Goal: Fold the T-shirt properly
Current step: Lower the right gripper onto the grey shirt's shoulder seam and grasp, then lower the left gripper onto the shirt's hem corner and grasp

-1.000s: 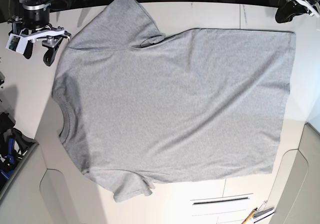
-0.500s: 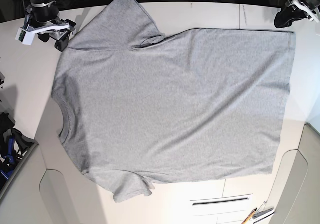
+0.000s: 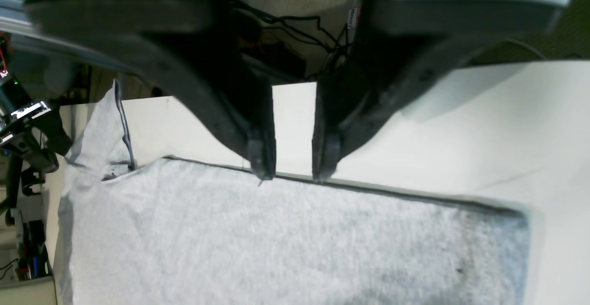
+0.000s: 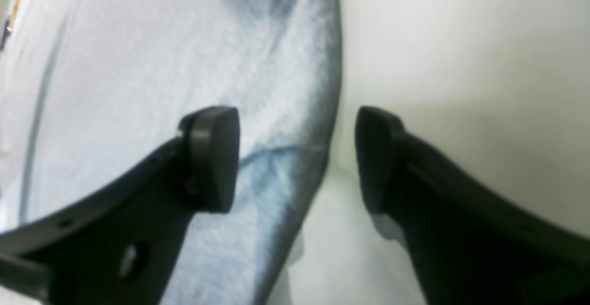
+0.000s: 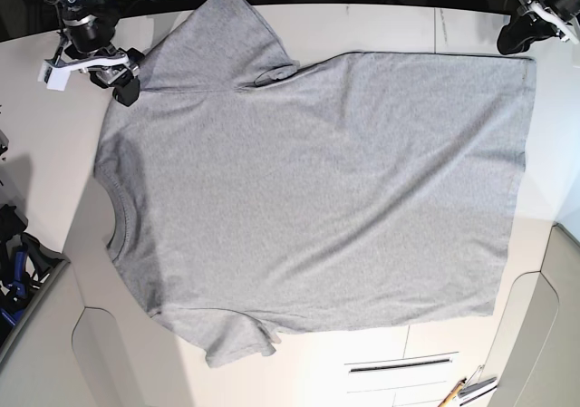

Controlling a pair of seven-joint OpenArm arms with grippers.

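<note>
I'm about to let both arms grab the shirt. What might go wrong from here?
The left gripper has narrowly parted jaws at the T-shirt edge, so it may pinch only a sliver and slip. The right gripper straddles the sleeve edge, one jaw over bare table; it may miss the lower layer.

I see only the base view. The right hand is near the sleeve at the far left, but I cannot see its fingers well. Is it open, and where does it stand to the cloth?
Observer: The right hand is open. In the right wrist view the edge of the T-shirt runs between its two fingers, one over the cloth, the other over the bare table.
Operator: Does it grip the cloth?
Observer: Not yet; both pads stand apart from the edge.
Operator: And the left hand?
Observer: The left hand has its jaws narrowly open, tips at the T-shirt's edge with nothing visibly between them. Whether they touch the cloth, I cannot tell.
</note>
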